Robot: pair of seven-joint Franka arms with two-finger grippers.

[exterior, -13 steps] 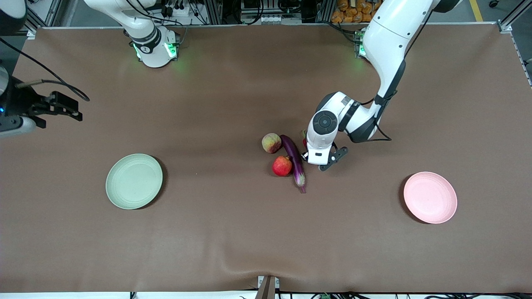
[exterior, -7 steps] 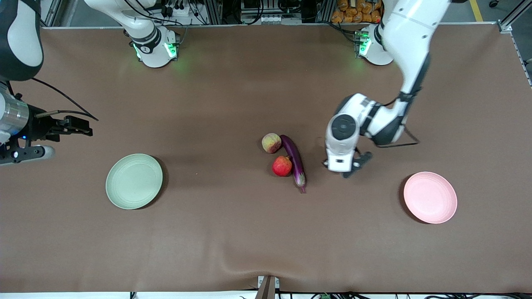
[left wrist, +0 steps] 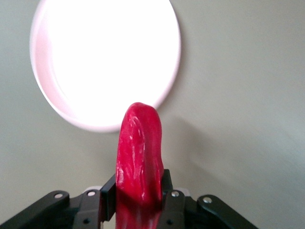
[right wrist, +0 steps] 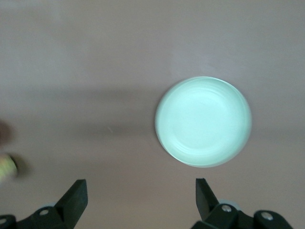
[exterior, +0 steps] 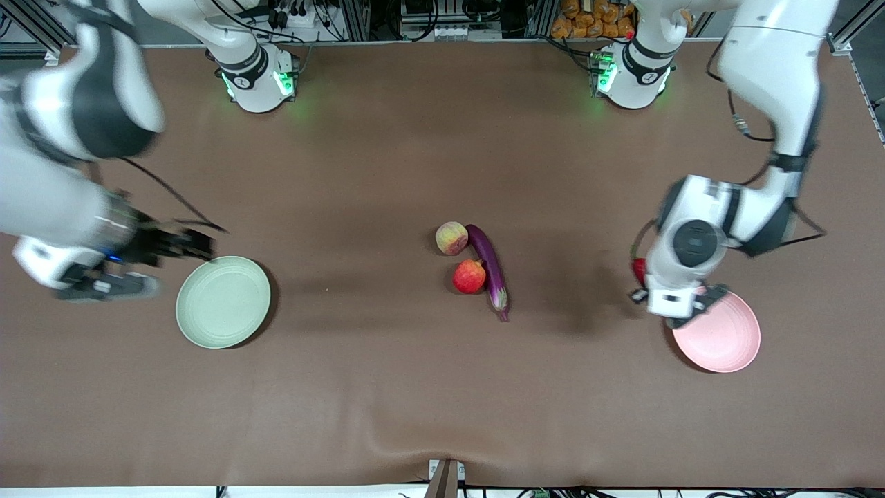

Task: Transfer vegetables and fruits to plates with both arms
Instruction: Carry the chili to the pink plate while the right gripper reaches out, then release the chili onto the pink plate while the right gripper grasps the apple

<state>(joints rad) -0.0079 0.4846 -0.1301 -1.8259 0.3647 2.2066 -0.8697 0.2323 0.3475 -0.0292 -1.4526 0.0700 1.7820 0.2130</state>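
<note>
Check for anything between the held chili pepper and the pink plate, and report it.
Nothing visible. The left gripper holds the chili pepper at the pink plate rim, and the plate is bare.

Two plates sit on the desk (exterior: 415, 387), well apart: one plate (exterior: 222, 301) toward the right arm's end, the other plate (exterior: 722, 332) toward the left arm's end. Between them, near the desk's middle, three things cluster. The peach (exterior: 451, 238) lies farthest from the front camera, touching the eggplant (exterior: 488, 266) beside it. The pomegranate (exterior: 469, 277) lies nearer the camera than the peach, also against the eggplant. The left pincer (exterior: 674, 304) hangs over the rim of its plate, gripping the chili (left wrist: 139, 157). The right pincer (exterior: 180, 243) hangs over the desk just beside its plate, fingers spread.
</note>
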